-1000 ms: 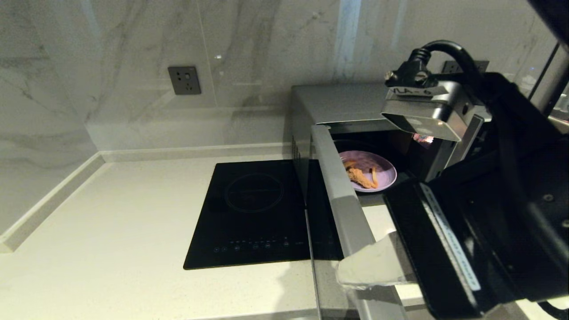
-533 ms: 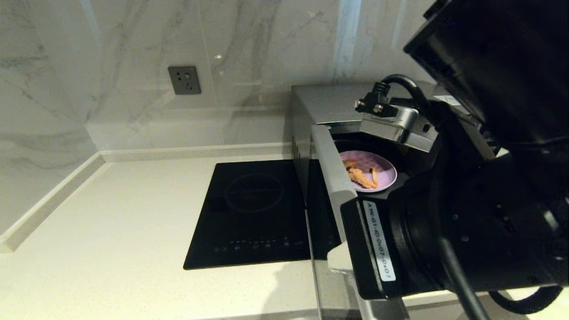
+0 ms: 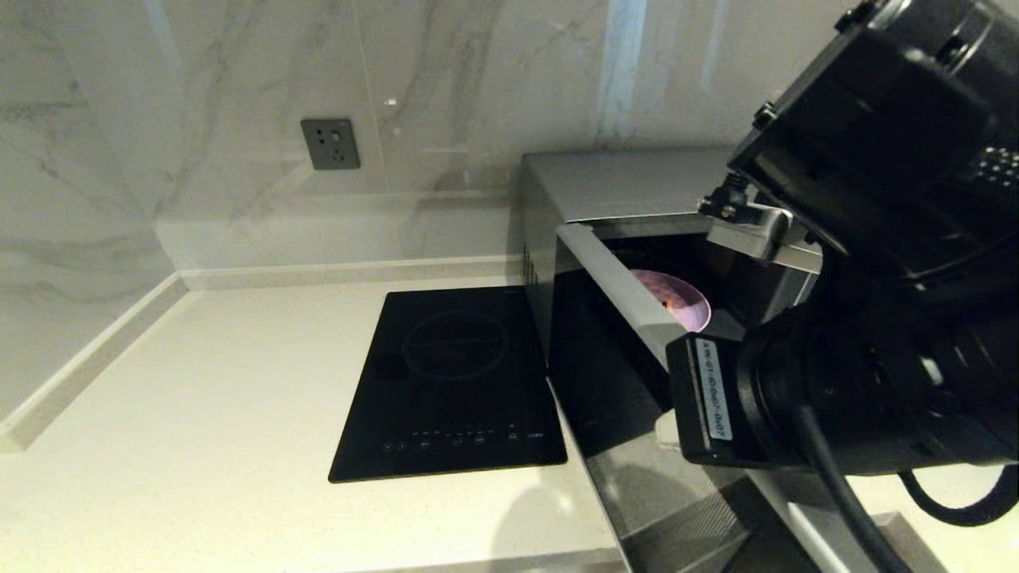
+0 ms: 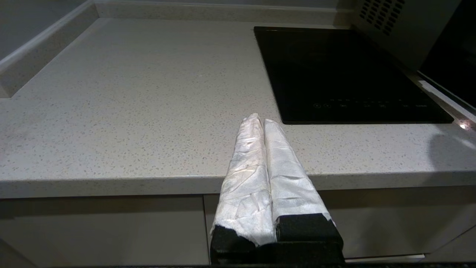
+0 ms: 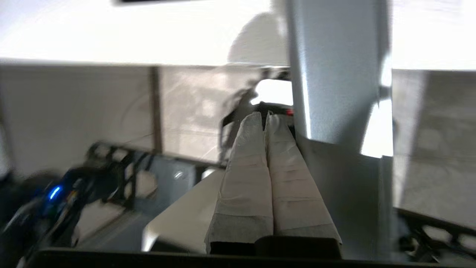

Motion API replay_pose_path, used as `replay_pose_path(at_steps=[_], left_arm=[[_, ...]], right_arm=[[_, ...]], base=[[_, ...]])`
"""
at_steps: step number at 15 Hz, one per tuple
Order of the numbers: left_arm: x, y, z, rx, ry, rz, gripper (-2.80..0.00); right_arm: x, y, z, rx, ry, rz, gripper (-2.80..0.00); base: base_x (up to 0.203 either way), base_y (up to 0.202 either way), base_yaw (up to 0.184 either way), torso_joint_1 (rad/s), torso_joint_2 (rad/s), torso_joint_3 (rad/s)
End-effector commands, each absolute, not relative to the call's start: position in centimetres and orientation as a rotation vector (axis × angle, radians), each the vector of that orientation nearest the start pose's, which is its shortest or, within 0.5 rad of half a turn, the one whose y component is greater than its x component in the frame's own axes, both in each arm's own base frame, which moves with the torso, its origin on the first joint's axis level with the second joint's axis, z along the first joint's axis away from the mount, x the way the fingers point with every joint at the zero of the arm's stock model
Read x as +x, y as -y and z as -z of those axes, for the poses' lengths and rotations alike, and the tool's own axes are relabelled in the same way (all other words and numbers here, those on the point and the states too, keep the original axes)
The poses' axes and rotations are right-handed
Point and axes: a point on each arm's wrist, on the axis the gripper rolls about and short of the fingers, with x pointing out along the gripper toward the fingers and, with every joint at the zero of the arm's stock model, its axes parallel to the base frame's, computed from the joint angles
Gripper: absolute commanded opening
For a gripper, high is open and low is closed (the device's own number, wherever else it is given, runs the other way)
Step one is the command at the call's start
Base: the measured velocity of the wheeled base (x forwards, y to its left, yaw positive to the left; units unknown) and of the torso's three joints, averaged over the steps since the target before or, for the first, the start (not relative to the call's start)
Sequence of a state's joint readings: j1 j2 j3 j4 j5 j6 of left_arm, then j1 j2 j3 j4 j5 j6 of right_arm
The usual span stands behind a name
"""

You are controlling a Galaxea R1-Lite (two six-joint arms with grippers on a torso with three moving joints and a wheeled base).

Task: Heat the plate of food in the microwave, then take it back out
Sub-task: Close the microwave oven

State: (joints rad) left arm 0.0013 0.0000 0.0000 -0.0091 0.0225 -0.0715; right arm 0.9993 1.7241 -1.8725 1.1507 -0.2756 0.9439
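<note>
The silver-grey microwave [image 3: 613, 183] stands at the right of the counter, its dark glass door [image 3: 605, 358] swung about halfway toward the cavity. Inside lies the lilac plate of food [image 3: 686, 306], mostly hidden behind the door's top edge, with only a speck of orange showing. My right arm fills the right side of the head view, pressed against the door's outer face. In the right wrist view my right gripper [image 5: 264, 116] is shut and empty beside the door's grey edge [image 5: 334, 74]. My left gripper [image 4: 259, 119] is parked, shut and empty, at the counter's front edge.
A flat black induction hob [image 3: 458, 382] is set into the pale counter [image 3: 199, 414] just left of the microwave. A grey wall socket [image 3: 329, 143] sits on the marble backsplash. The counter meets a raised ledge along the left wall.
The microwave door has swung from wide open to about half shut, with my right arm moving along with it. The door now covers most of the plate.
</note>
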Motion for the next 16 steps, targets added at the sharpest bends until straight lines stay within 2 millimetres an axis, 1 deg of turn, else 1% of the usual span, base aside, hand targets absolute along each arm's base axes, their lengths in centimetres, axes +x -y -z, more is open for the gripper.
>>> replay_pose_path(at_steps=[1,6,8,13,16], left_arm=[[-2.3,0.0,-7.6,-0.072,0.009,-0.024,-2.80],[-2.3,0.0,-7.6,-0.072,0.009,-0.024,-2.80],[-2.3,0.0,-7.6,-0.072,0.009,-0.024,-2.80],[-2.3,0.0,-7.6,-0.072,0.009,-0.024,-2.80],[-2.3,0.0,-7.6,-0.072,0.009,-0.024,-2.80]], right_arm=[[15.5,-20.1,-31.1,0.282,-1.004,-0.109,-2.80],[16.4,-16.6,-31.6,0.349,-0.974,-0.002,-2.80],[17.5,-15.0,-31.6,0.384,-0.961,0.072,-2.80],[20.5,-9.8,-31.6,0.420,-0.915,0.256,-2.80],[22.2,-8.1,-31.2,0.424,-0.883,0.307,-2.80]], base=[[0.000,0.000,0.000,0.000,0.00,0.000],[0.000,0.000,0.000,0.000,0.00,0.000],[0.000,0.000,0.000,0.000,0.00,0.000],[0.000,0.000,0.000,0.000,0.00,0.000],[0.000,0.000,0.000,0.000,0.00,0.000]])
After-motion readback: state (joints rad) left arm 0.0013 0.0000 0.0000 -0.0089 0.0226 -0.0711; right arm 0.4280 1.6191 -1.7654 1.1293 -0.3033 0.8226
